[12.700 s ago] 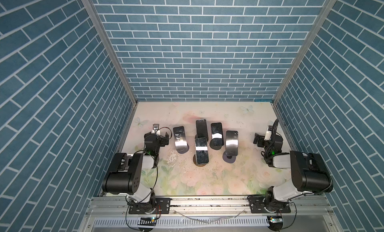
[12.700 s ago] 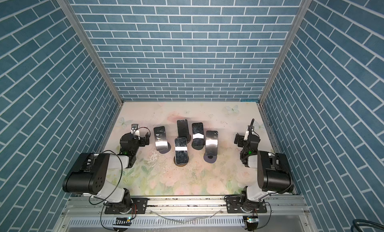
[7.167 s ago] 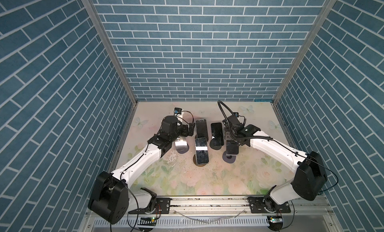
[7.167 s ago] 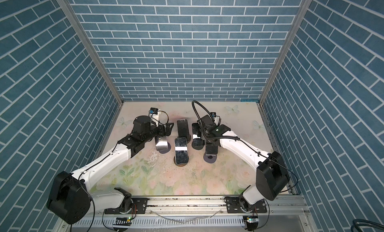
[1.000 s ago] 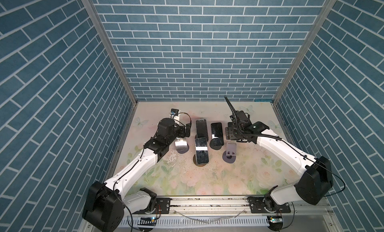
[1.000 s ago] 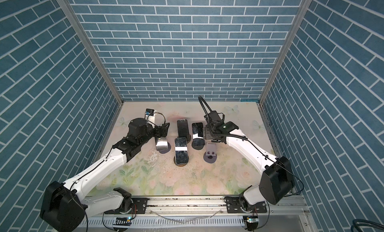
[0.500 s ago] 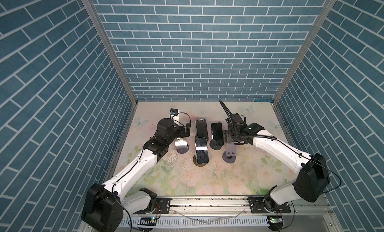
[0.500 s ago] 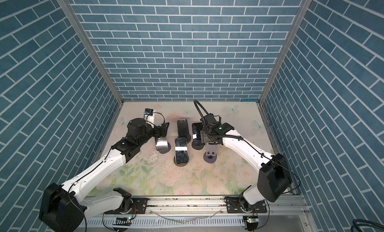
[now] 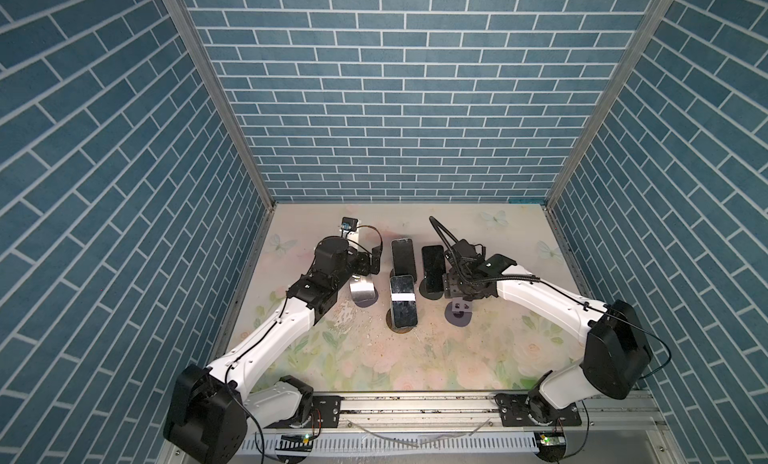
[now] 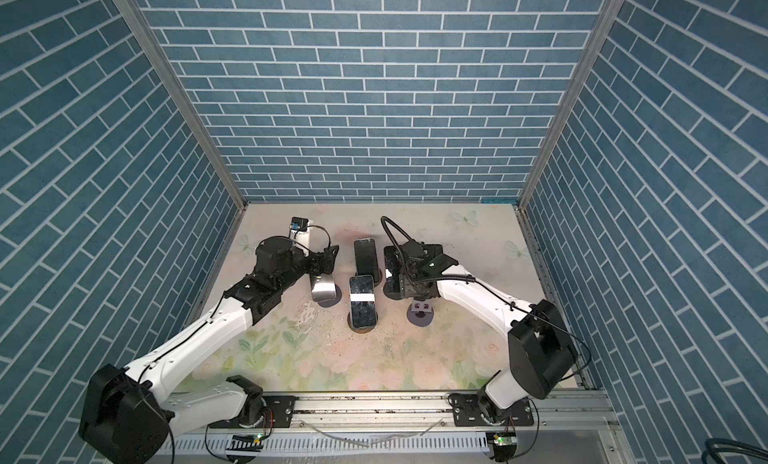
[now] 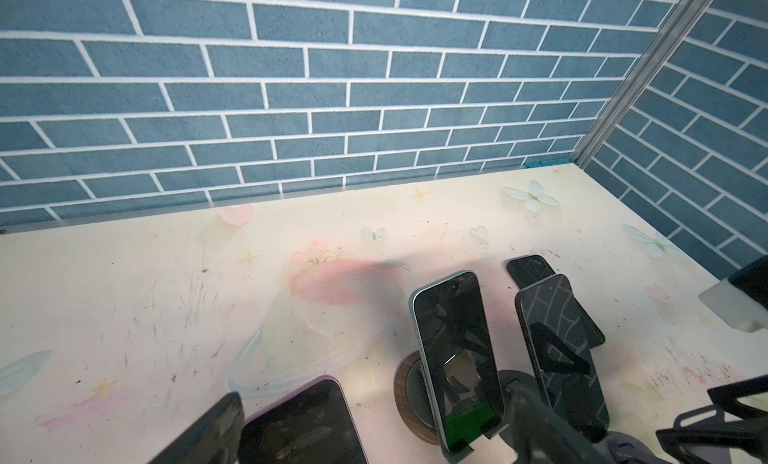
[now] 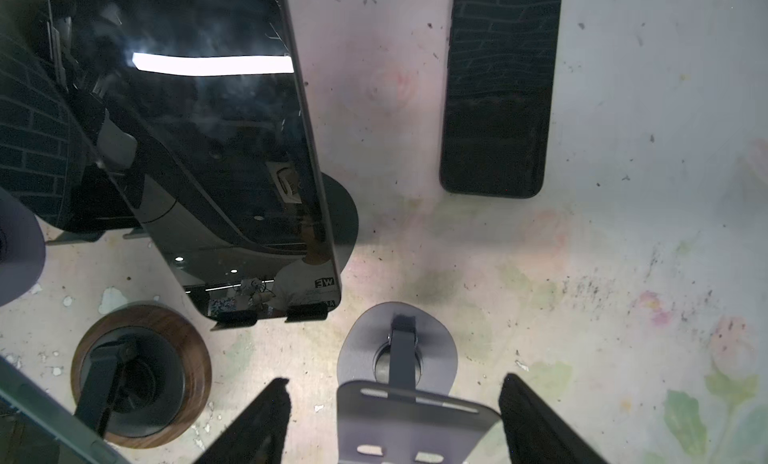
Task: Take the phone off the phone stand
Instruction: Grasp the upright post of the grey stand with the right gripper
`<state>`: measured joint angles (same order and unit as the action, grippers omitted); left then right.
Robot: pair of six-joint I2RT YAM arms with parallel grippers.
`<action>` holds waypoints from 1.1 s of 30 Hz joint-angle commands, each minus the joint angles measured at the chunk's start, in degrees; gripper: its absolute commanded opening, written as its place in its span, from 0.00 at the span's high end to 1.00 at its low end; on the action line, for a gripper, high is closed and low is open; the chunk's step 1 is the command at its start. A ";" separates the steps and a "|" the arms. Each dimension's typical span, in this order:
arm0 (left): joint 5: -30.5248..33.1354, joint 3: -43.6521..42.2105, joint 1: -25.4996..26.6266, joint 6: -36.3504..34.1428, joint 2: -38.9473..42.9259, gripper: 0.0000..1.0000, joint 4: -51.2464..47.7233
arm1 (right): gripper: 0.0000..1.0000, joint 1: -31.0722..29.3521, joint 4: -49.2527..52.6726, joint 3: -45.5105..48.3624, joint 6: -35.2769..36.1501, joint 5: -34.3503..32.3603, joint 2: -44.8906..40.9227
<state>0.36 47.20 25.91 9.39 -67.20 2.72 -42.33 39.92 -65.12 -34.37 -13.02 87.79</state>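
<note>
The left-end phone (image 9: 363, 289) leaned on its stand (image 9: 368, 304) at the left of the group. The left jaws stood wide open above it, holding nothing; in the left wrist view their two blurred fingers (image 11: 208, 433) flanked the phone's upper end, and whether either touched it could not be told. The right jaws hung partly open and empty over the empty stand (image 9: 459, 312), whose bare plate (image 12: 409, 424) showed between the right fingers (image 12: 257, 424) with a gap on each side. Farther back than that stand a flat phone (image 12: 498, 88) lay screen up on the flowered surface (image 9: 374, 366), beside a dark phone (image 9: 433, 266) that leaned on a black-footed stand (image 12: 347, 208). In the middle a back phone (image 9: 403, 258) and a front phone (image 9: 402, 302) each leaned on a stand, one behind the other; the front phone's stand had a wooden foot (image 12: 141, 366). Blue brick-patterned walls (image 9: 395, 109) closed in the surface on three sides.
</note>
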 commanded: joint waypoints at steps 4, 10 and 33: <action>-0.01 0.53 0.22 -1.10 -0.39 0.00 1.23 | 0.22 -1.00 2.43 1.91 -5.46 -0.16 2.10; 0.25 0.27 0.22 -1.43 -0.14 0.00 1.33 | 0.26 -1.53 3.01 1.91 -6.41 -0.60 3.44; 0.52 -0.04 0.21 -2.07 -0.16 0.00 1.23 | 0.55 -0.94 6.57 1.43 -4.10 -7.46 -0.98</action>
<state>0.38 47.20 25.91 8.10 -67.42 2.87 -43.75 43.13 -64.14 -39.70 -17.32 89.41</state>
